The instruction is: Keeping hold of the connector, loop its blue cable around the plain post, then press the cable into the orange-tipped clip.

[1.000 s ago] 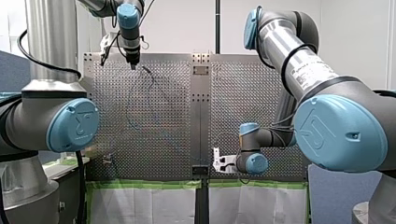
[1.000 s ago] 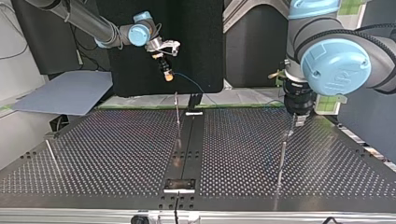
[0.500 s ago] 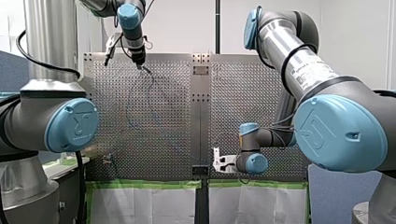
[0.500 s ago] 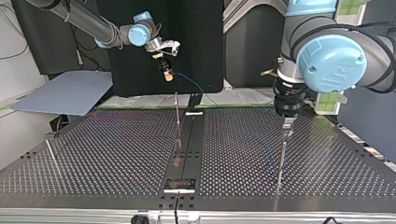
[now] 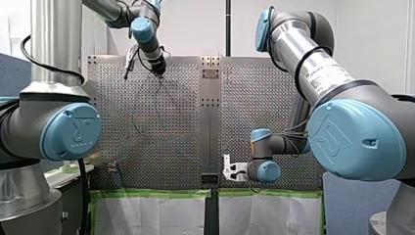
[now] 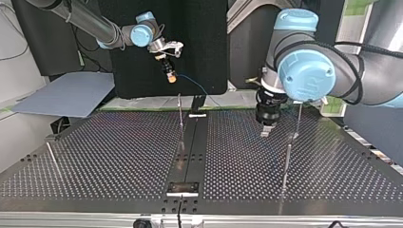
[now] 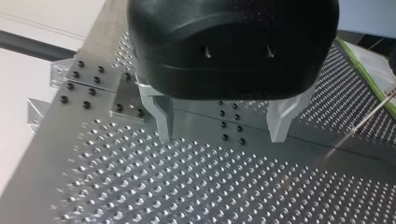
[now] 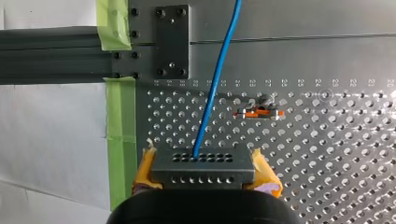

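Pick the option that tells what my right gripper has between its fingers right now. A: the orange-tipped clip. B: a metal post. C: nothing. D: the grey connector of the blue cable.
D: in the right wrist view my right gripper is shut on the connector, with the blue cable running out ahead of it and the orange-tipped clip lying apart on the perforated table.

blue cable (image 8: 212,93) cut off at the edge ahead of my right claw (image 8: 203,163), connector (image 8: 201,171) half hidden behind it
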You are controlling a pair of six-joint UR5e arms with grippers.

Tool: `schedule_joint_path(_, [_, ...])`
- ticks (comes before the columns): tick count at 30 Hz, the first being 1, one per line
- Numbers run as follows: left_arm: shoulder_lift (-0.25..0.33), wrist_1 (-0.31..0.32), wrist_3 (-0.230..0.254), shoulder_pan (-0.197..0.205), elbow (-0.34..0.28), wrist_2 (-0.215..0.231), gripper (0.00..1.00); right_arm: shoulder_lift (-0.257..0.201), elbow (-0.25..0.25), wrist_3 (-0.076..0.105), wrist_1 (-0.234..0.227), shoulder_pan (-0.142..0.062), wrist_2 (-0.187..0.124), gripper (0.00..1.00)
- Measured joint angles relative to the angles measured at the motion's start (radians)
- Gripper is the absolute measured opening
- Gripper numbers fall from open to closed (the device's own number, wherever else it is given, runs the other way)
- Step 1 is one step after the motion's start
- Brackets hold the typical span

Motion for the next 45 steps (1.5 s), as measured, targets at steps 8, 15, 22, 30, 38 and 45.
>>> schedule_joint_path(8, [-0.088, 0.087, 0.059, -0.020, 0.000, -0.051, 0.98, 0.000, 0.000, 0.003, -0.005, 0.000, 0.000, 0.11])
schedule_joint_path(15, [-0.145, 0.147, 0.103, -0.028, 0.000, -0.098, 0.98, 0.000, 0.000, 0.003, -0.008, 0.000, -0.001, 0.11])
schedule_joint_path(22, [-0.159, 0.211, 0.150, -0.026, 0.000, -0.161, 0.98, 0.000, 0.000, 0.008, -0.009, 0.000, -0.012, 0.11])
schedule_joint_path(30, [-0.186, 0.287, 0.197, -0.021, 0.000, -0.237, 0.98, 0.000, 0.000, 0.011, -0.012, 0.000, -0.014, 0.11])
schedule_joint_path(38, [-0.223, 0.324, 0.263, -0.020, 0.000, -0.305, 0.98, 0.000, 0.000, 0.011, -0.010, 0.001, -0.014, 0.11])
schedule_joint_path(45, [-0.232, 0.352, 0.326, -0.018, 0.000, -0.355, 0.98, 0.000, 0.000, 0.011, -0.010, 0.003, -0.014, 0.11])
